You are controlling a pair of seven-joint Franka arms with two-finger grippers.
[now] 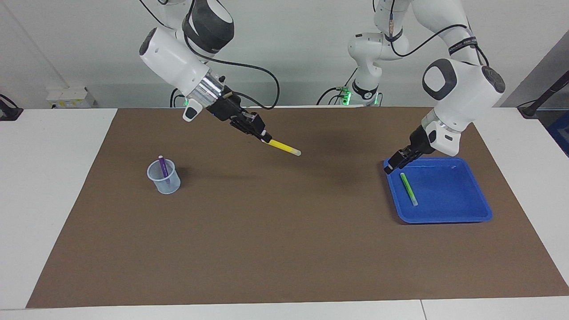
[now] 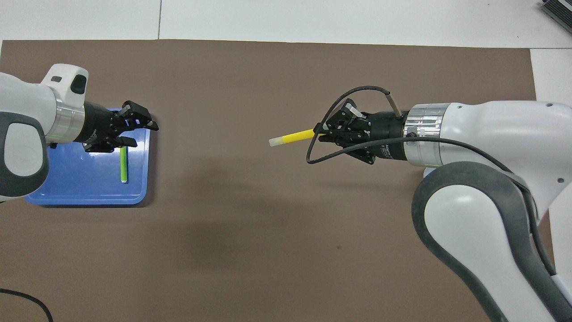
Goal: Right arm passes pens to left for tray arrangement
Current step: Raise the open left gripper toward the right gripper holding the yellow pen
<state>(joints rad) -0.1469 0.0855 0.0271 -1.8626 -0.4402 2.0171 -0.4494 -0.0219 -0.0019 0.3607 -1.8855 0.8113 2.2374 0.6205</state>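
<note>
Above the middle of the brown mat, the yellow pen [image 1: 284, 147] hangs in the air, its pale tip pointing toward the left arm's end of the worktop [image 1: 53, 186], pinched at its rear end by the right claw [image 1: 265, 139]. One green pen [image 1: 408, 189] already lies flat in the blue tray [image 1: 471, 213], along the tray's edge that faces the middle of the mat. A purple pen [image 1: 163, 169] stands in a small translucent cup [image 1: 164, 177] at the right arm's end. Over the tray's edge nearest the middle of the mat, the left claw [image 1: 394, 162] hovers with its fingers spread and nothing between them.

Handing over the yellow pen looks like the step in hand. To do it well, the left claw should probably turn toward the pale tip, close on the free yellow barrel clear of the right fingers, and only then should the right claw let go
</note>
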